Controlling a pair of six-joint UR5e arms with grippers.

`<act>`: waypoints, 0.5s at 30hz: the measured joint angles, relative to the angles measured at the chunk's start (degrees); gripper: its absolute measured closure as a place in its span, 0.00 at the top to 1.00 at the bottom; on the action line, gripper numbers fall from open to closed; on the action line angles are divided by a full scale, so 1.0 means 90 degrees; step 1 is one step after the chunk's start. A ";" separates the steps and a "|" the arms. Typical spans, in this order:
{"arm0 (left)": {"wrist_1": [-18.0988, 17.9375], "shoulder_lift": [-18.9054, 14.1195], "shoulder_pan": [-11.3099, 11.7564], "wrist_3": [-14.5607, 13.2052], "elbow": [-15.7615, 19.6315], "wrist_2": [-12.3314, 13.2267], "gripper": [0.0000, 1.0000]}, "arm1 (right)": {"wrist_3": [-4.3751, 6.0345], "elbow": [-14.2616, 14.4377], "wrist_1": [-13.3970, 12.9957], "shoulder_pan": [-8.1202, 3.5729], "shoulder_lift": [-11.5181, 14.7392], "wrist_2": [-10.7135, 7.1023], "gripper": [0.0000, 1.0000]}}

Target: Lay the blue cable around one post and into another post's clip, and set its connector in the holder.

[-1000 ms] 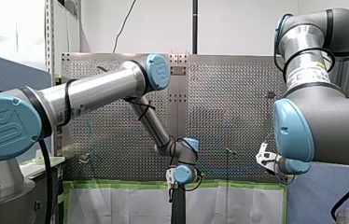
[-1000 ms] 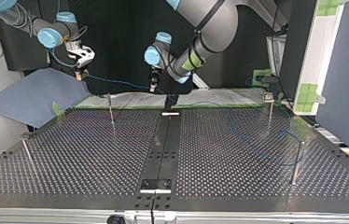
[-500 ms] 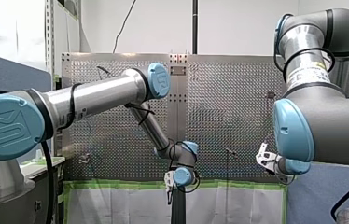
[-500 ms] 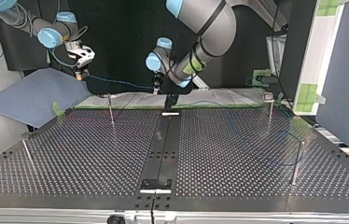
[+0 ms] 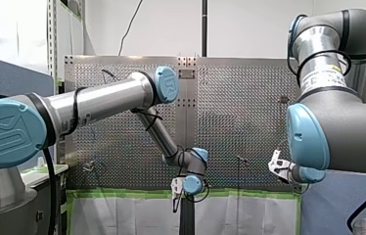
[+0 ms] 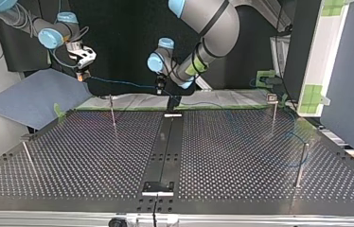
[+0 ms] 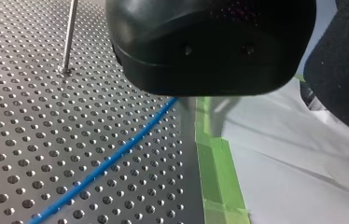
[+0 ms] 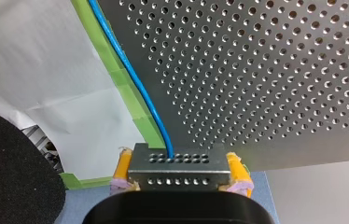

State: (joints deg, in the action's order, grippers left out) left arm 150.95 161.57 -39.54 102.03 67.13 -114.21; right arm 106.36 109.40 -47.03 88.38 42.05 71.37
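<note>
The blue cable [image 6: 118, 83] hangs taut between my two grippers above the table's far edge in the top view. My right gripper [image 8: 177, 184] has its yellow pads [image 8: 122, 170] shut on the cable's perforated metal connector [image 8: 177, 169]; it hovers at the top view's left [image 6: 82, 71]. My left gripper [image 6: 160, 88] sits on the cable near the middle, and the cable [image 7: 102, 170] runs under it in the left wrist view. Beyond it the cable [image 6: 241, 130] trails over the plate toward a post [image 6: 300, 163] at the top view's right.
Thin metal posts stand on the perforated table [image 6: 85, 156]: one [image 6: 112, 111] near my right gripper, a clip-topped one [image 6: 273, 109] at the far right, one [image 6: 27, 158] at the near left. A black strip [image 6: 165, 146] with a plate [image 6: 157, 187] runs down the middle. Green tape [image 7: 212, 158] edges the table.
My left arm has lowered its elbow and shifted its gripper slightly toward the top view's right along the cable. My right arm and the connector have stayed still.
</note>
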 joint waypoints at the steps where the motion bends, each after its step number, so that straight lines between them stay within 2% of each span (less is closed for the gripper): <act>1: -0.0001 -0.0003 -0.0001 -0.0020 0.0000 -0.0009 0.01 | 0.0000 -0.0001 0.0000 0.0000 -0.0002 0.0000 0.00; 15: 0.0015 -0.0016 -0.0011 -0.0066 0.0000 -0.0011 0.01 | 0.0000 -0.0002 0.0013 -0.0026 0.0005 0.0000 0.00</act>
State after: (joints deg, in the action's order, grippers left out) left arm 151.08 161.44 -39.64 101.44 67.12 -114.31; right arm 106.37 109.39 -46.91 88.14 42.09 71.37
